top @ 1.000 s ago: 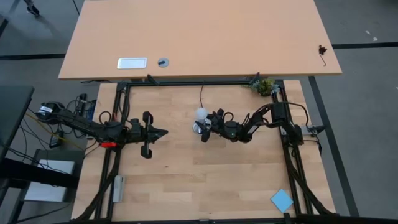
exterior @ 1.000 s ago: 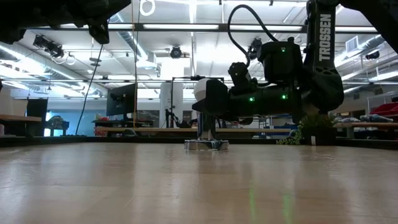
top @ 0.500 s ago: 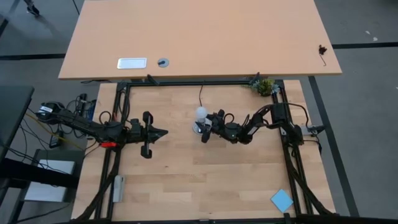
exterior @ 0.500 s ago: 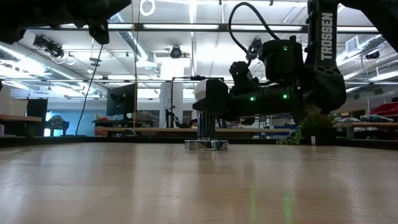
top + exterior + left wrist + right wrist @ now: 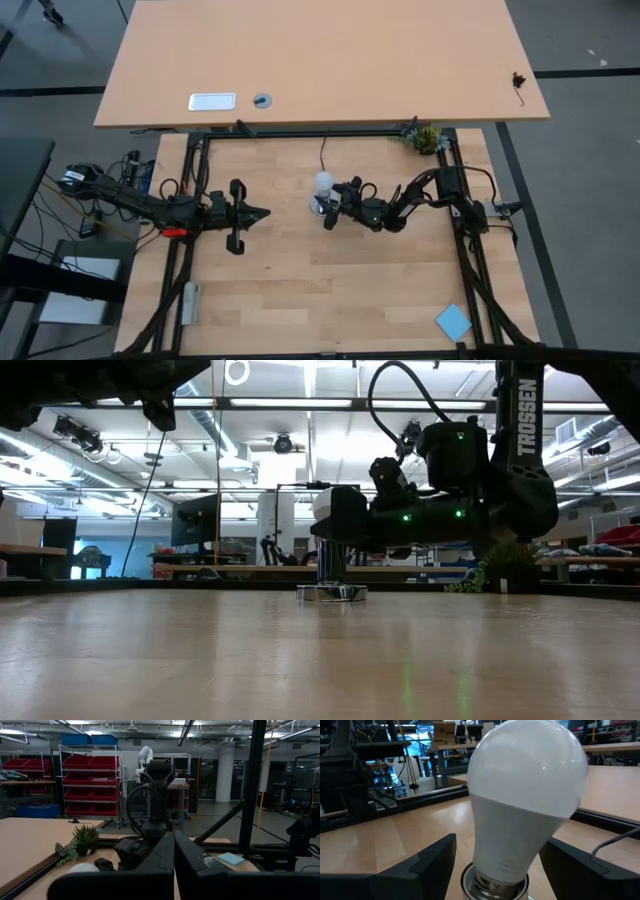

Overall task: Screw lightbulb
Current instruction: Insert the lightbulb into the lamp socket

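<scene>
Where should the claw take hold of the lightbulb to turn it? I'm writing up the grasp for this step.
Probably on the greyish neck of the lightbulb, below the round white dome. It stands upright with its screw end in the socket, so come in level from the side, as the right claw does now, its fingers open either side of the neck. The neck narrows downward, so squeeze evenly.

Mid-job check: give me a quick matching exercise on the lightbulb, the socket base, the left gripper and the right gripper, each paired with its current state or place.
Things:
1. lightbulb
2. socket base
3. left gripper
4. right gripper

States:
A. shut, waiting apart from the bulb
B. open, one finger on each side of the bulb
C. upright, screw end in the socket
D. flat on the table, shiny

Pairs: 1-C, 2-D, 3-A, 4-B
</scene>
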`<state>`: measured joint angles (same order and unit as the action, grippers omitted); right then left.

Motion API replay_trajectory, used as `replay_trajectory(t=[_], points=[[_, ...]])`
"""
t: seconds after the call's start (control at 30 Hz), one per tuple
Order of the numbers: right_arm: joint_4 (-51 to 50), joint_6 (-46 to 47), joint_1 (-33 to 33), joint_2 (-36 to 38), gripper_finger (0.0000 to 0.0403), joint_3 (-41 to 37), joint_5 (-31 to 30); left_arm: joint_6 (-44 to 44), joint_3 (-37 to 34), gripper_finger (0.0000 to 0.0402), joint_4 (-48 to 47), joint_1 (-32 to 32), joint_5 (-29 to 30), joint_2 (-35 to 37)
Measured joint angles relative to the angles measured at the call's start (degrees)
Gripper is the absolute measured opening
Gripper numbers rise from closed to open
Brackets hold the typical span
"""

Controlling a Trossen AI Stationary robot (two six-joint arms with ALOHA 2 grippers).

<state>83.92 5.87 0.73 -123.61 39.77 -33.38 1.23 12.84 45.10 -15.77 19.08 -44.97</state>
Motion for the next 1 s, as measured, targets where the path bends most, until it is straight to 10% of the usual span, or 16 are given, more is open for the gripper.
replay_trajectory(t=[1.0], points=[[-1.72,1.79,-3.69,0.75,0.0288,-0.13,-4.79,0.00,0.00,0.0001,-0.32,0.00,-0.01,0.00]])
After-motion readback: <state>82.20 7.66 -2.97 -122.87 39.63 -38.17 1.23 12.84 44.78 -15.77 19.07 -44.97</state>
